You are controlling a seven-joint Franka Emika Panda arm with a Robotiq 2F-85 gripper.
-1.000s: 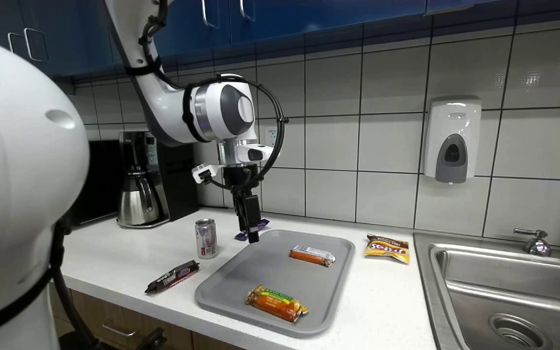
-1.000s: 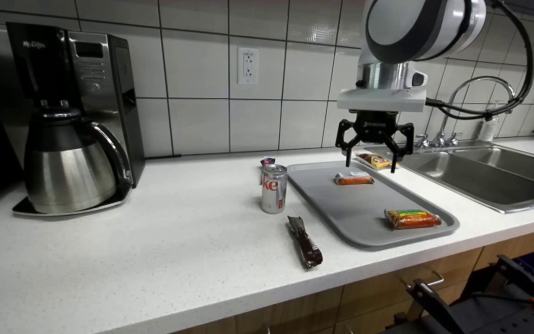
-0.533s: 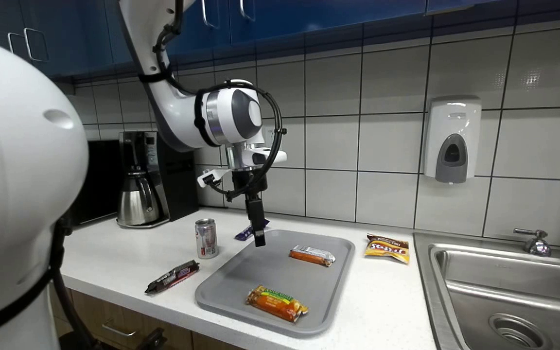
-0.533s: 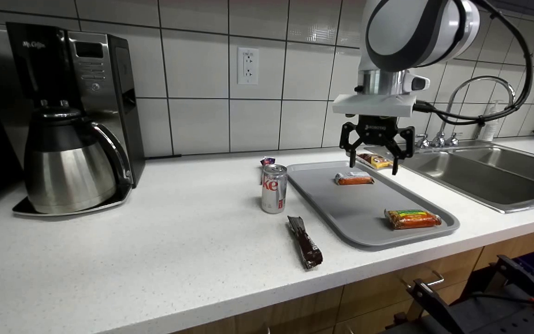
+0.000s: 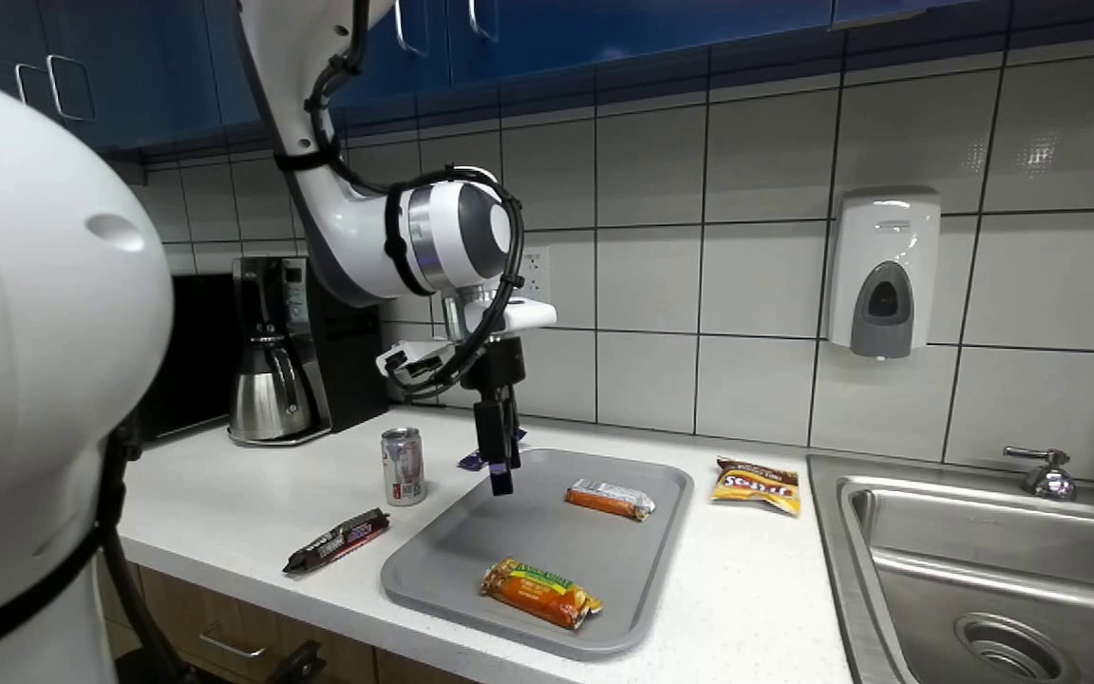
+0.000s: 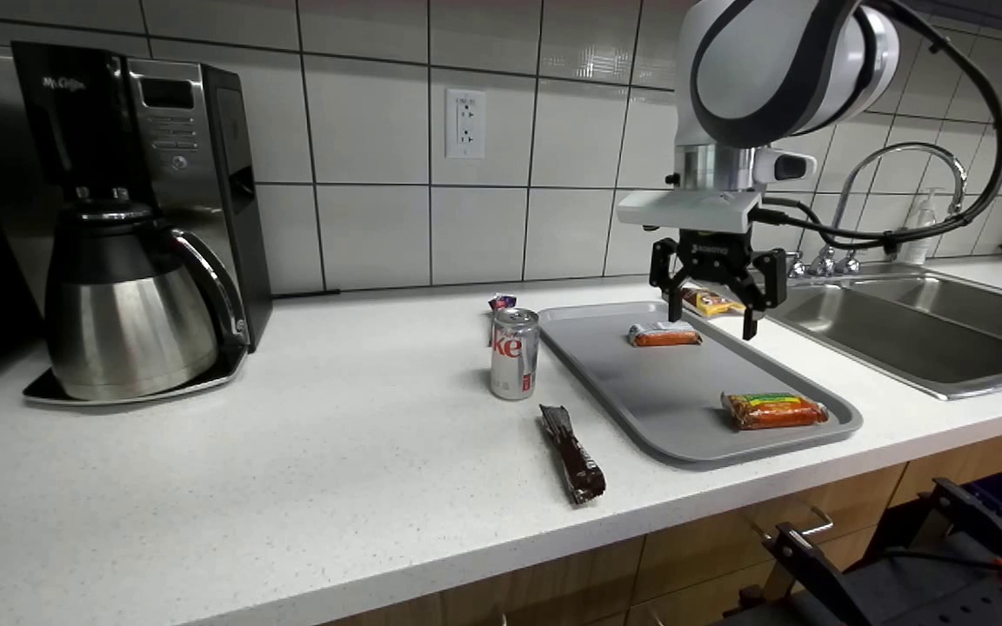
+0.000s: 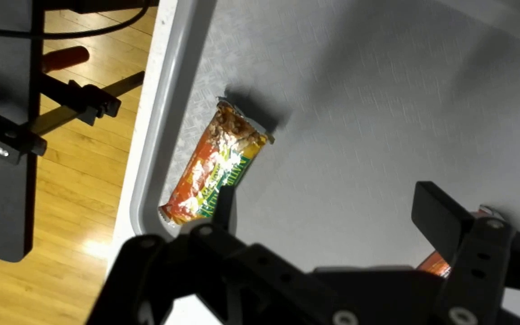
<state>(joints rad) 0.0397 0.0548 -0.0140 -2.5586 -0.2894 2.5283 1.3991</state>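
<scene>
A Robotiq gripper (image 6: 712, 327) hangs above a gray tray (image 6: 675, 382), its fingers (image 7: 438, 216) spread wide apart; in the wrist view one finger overlaps the Nature Valley granola bar (image 7: 210, 171), lying in the tray close to one short end, and the other partly hides the orange-and-white wrapped bar (image 5: 610, 499), in the tray nearer the opposite end; a Diet Coke can (image 6: 515, 355) stands upright near one long side of the tray, on the white countertop (image 6: 310, 452), and a dark-wrapped bar (image 6: 574, 458) and a purple-wrapped bar (image 5: 471, 462) lie near that side; past the tray's opposite long side are a yellow-and-brown snack bag (image 5: 757, 485) and a steel sink (image 5: 841, 560); a Mr. Coffee machine (image 6: 175, 174) stands well apart from the tray.
</scene>
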